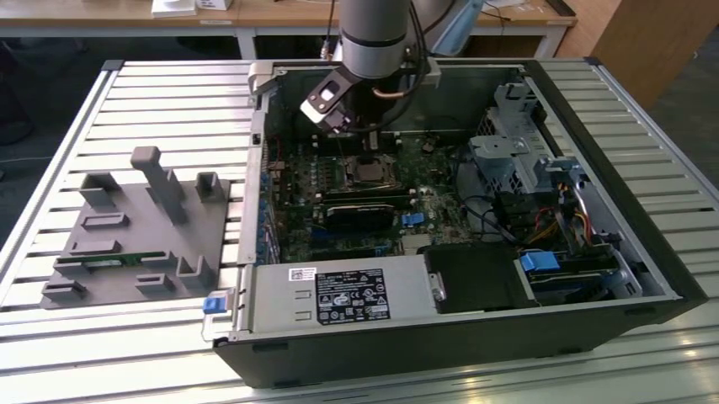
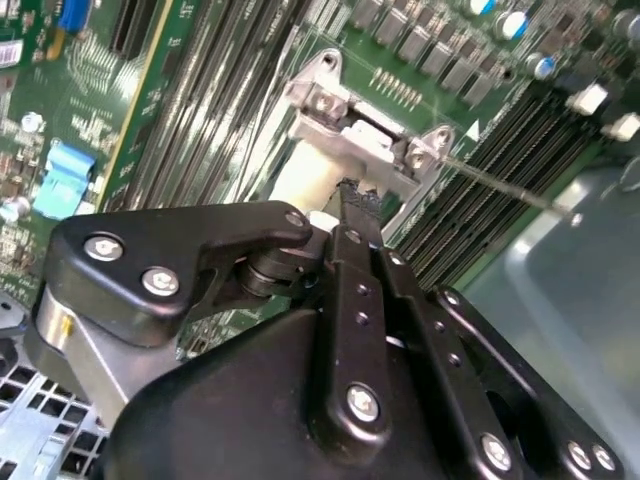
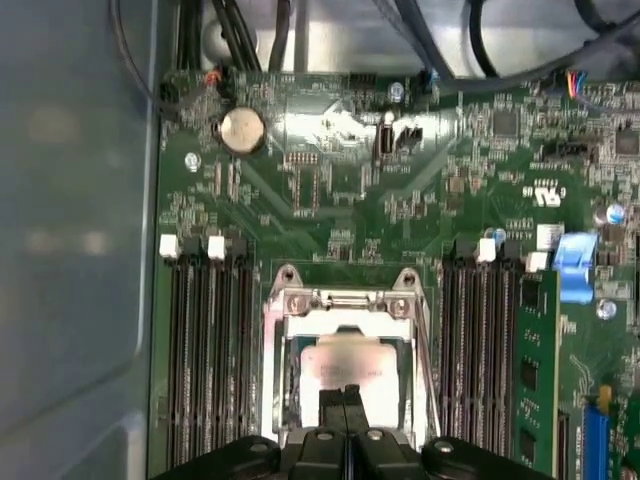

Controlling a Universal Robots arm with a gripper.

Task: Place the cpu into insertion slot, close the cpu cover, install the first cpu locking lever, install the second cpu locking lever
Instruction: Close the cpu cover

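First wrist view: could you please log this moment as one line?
cpu seated | cpu cover looks down | pincer shut, tips over cpu

Pretty tight around the socket (image 3: 345, 300): memory slots (image 3: 210, 340) run along both sides, and the gripper (image 3: 345, 395) sits right over the cpu (image 3: 365, 360). In the exterior view a black card (image 1: 362, 210) lies just beside it and the drive cage (image 1: 511, 151) stands further off, with open room above.

Setting: you worked in a robotics lab or workshop.
Bench: your work sat on a slatted metal table (image 1: 67, 353).
Workpiece: an open computer case (image 1: 450, 349) lay on it, motherboard (image 3: 340, 200) exposed.
Arm: a robot arm (image 1: 376, 34) hung over it.
Fixture: a grey parts holder (image 1: 113, 252) sat beside.
Background: wooden desks (image 1: 281, 15) stood behind.
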